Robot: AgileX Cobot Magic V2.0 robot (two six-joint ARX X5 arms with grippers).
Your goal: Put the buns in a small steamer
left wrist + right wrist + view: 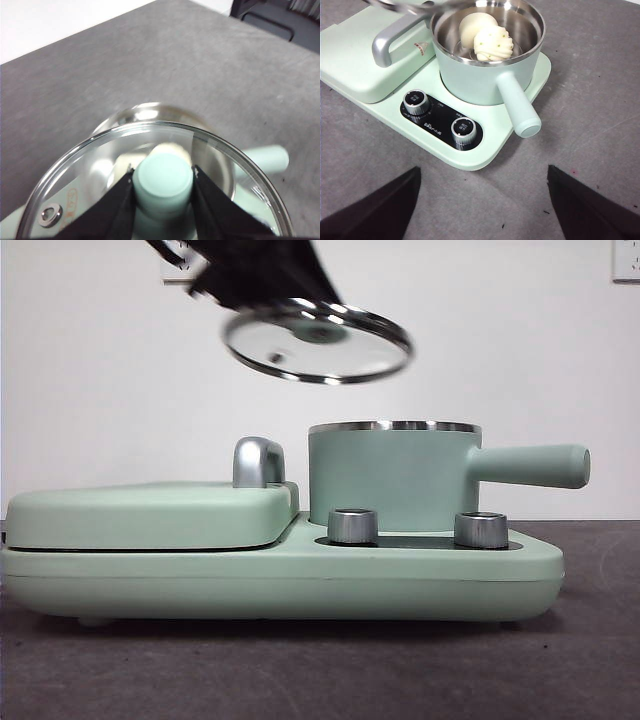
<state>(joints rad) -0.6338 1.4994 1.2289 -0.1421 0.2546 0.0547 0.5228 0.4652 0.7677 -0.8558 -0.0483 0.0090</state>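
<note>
Since both buns (485, 37) already sit in the steamer (393, 478), the left gripper (163, 181), clamped on the tilted lid's knob (163, 184) up at 12 o'clock, might clip the rim; right gripper (482, 200) idles, jaws apart.

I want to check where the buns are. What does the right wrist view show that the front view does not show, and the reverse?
Only the right wrist view looks into the small steamer: the smooth bun and the swirl bun lie inside, touching. It also shows the right gripper, open, above the table. Only the front view shows the glass lid whole, tilted in the air, held by the left gripper. Both show the steamer open, its side handle and two knobs.
</note>
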